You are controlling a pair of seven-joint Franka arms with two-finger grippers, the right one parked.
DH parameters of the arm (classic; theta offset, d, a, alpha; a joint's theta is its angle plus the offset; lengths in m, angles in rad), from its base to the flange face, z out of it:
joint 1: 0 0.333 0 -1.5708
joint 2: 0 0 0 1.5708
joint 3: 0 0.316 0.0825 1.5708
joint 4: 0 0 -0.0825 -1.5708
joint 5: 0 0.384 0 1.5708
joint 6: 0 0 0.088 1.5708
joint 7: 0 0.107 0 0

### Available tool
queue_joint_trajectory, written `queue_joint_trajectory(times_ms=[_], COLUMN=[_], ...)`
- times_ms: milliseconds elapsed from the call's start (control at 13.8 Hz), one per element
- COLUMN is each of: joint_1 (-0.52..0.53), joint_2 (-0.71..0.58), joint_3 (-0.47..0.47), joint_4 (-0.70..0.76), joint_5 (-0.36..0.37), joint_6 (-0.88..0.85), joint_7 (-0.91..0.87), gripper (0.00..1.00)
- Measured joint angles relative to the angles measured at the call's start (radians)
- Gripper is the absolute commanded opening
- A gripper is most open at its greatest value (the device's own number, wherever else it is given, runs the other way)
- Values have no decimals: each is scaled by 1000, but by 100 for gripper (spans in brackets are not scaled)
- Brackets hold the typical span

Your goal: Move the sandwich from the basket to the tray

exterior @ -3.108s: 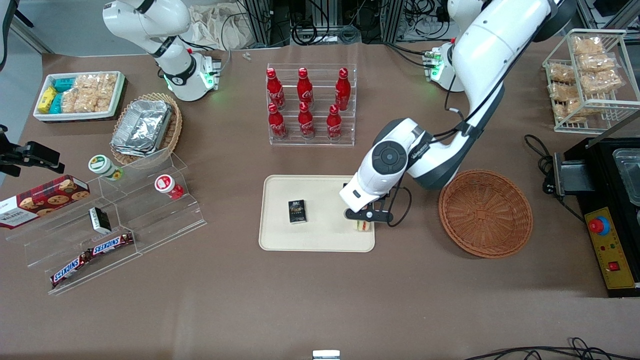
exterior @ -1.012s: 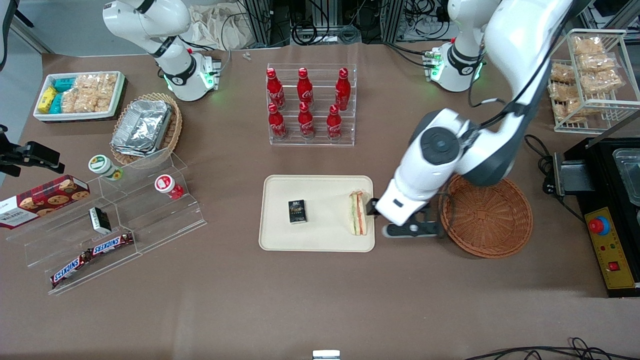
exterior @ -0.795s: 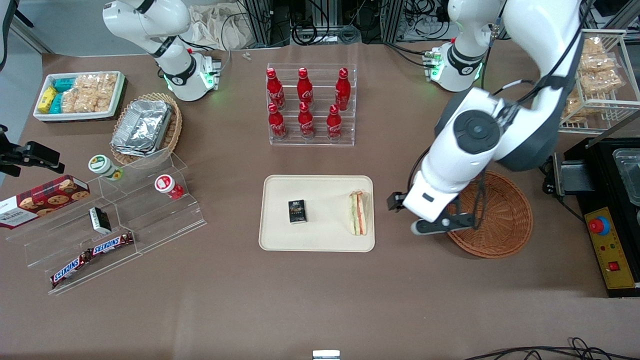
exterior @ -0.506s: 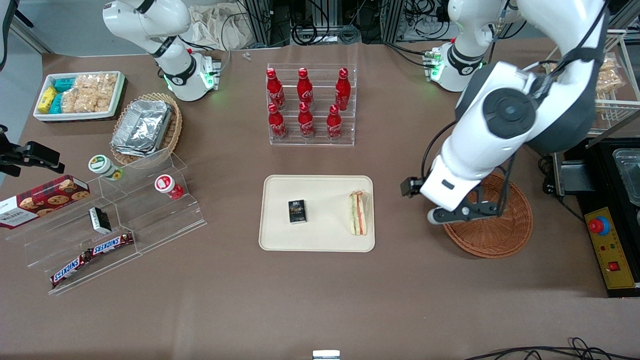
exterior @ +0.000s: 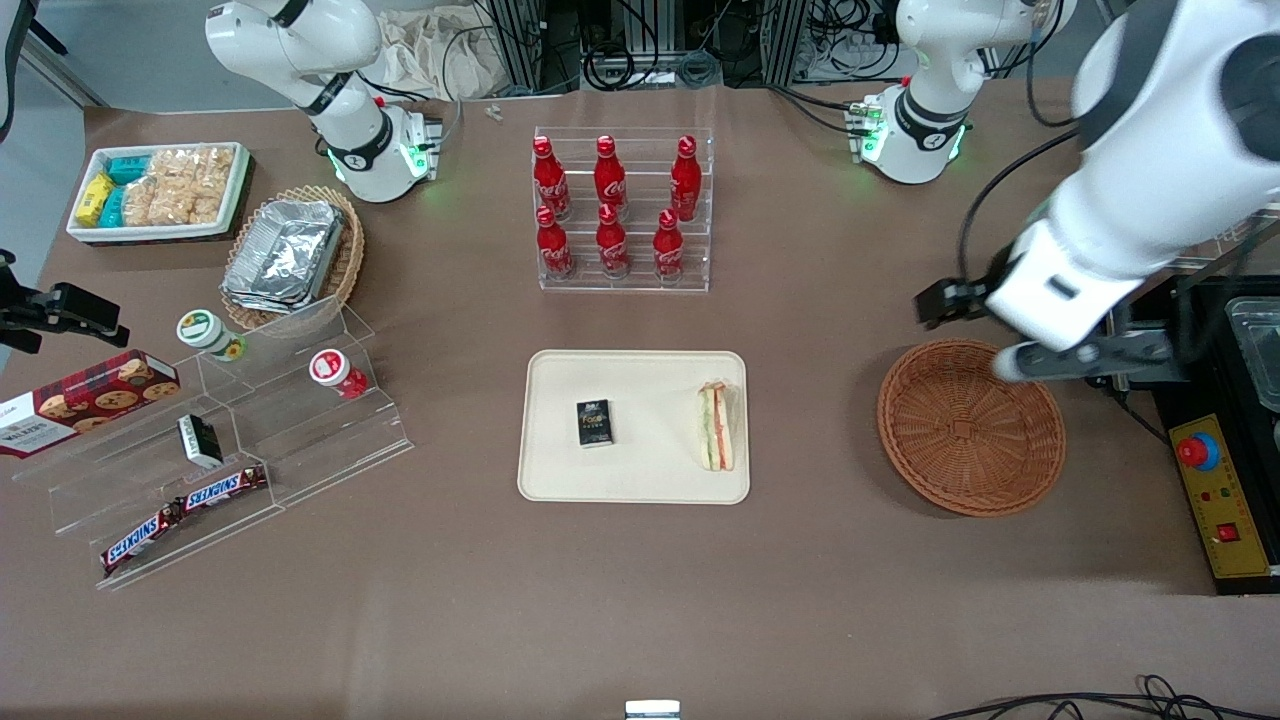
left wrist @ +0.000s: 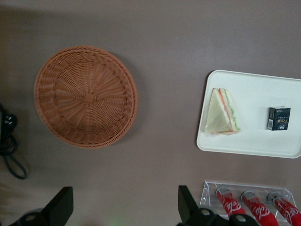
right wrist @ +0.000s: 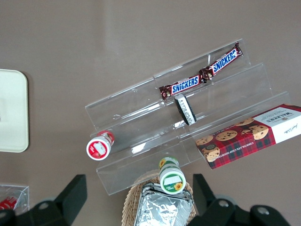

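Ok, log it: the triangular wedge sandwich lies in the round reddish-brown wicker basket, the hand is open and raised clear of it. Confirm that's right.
Not quite. The triangular wedge sandwich lies on the flat cream rectangular tray, beside a small black box; the round reddish-brown wicker basket holds nothing, as the front view shows. The hand is indeed open and raised clear.

A reddish-brown round wicker basket (exterior: 970, 428) shows a woven radial pattern. The pale triangular sandwich (exterior: 716, 426) has green and orange-red stripes; it lies on a plain cream-beige rectangular plastic tray (exterior: 640, 484). The black-fingered pincer (left wrist: 123, 211) hangs over the matte brown surface (exterior: 620, 590).
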Motion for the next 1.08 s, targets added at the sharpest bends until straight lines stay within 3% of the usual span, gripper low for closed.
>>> queue_joint_trajectory(times_ms=[578, 1084], joint_1=[-34, -40], joint_2=[-243, -246], joint_3=[200, 214], joint_4=[-188, -206], joint_5=[-40, -40], joint_6=[-32, -32], joint_7=[170, 183], gripper=[100, 100])
